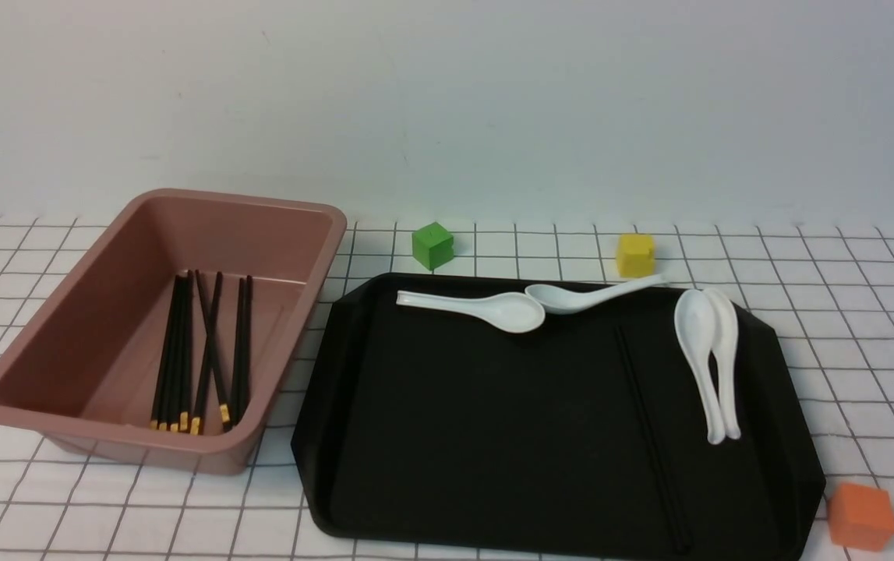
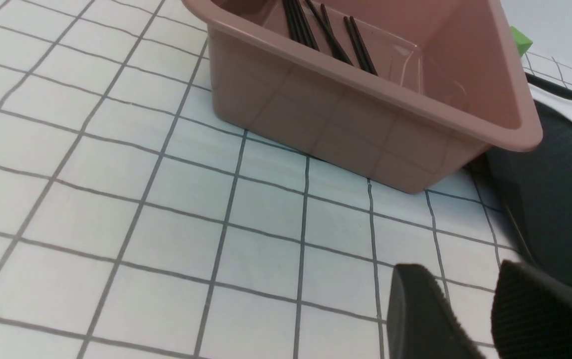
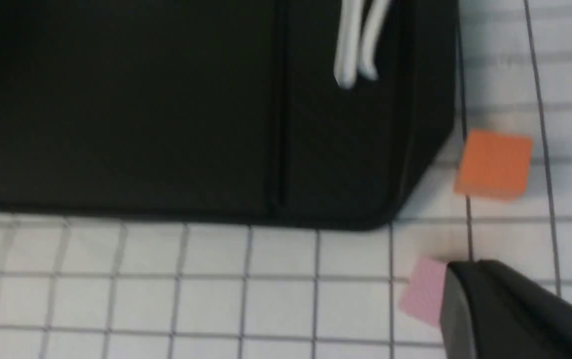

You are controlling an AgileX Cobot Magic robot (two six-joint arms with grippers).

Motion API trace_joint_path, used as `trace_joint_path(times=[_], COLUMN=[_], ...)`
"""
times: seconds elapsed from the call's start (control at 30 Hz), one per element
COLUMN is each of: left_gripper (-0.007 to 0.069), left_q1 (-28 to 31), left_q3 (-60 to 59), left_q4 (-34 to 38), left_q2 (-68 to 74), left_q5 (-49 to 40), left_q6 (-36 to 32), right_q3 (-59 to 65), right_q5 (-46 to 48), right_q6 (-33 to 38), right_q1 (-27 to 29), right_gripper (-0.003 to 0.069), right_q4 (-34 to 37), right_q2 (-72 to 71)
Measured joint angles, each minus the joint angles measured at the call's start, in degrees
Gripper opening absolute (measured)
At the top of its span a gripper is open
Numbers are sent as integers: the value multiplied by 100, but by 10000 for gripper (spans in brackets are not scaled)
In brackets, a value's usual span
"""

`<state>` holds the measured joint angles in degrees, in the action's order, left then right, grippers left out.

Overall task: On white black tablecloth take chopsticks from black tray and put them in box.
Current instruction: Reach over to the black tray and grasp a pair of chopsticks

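Nearest me: right tool, jaws pressed together with nothing between them, over the tablecloth off the near right corner of the black tray. A pink cube sits just beside its tip and an orange cube a little further out.

Left tool: jaws spread, empty, low over the cloth near the box's near corner.

On the tray: one pair of chopsticks still lies flat right of centre, running near to far. It is black on black and hard to pick out. Two nested white spoons lie close on its right.

Left of the tray: box, with several stowed sticks on its floor, gold ends toward me.

Far edge: two more spoons, then a green cube and a yellow cube on the cloth.

My read: I'm between cycles, with one pick left. The right tool is the closer one. It must open, line up across the thin pair, and come down flush without nudging the nested spoons. Then lift and carry to the box.
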<state>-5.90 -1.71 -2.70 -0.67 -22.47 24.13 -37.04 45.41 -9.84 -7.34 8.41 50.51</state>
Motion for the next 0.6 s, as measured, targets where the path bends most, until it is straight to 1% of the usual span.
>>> trace_joint_path(times=[0.13,0.23,0.3,0.37,0.47,0.53,0.6], left_gripper=[238,238,238,238,238,238,238], left_q1=[0,0,0,0,0,0,0], left_q3=[0,0,0,0,0,0,0], left_q4=[0,0,0,0,0,0,0], left_q2=[0,0,0,0,0,0,0], left_q5=[0,0,0,0,0,0,0], left_q6=[0,0,0,0,0,0,0], right_q3=[-611,-1059,-1420,-1787,-2292,-2492,-2581], right_q5=[86,78,59,59,109,125,72], right_q6=[508,628,642,522,75,-218,-422], right_q1=[-159,-438,-727,-1030,-1361,-1445,-1457], right_gripper=[22,72,135,202,283,318,332], right_q4=[134,141,112,-5,-252,-387,-448], right_q2=[1647,2556,3256,3851,4546,4843,5021])
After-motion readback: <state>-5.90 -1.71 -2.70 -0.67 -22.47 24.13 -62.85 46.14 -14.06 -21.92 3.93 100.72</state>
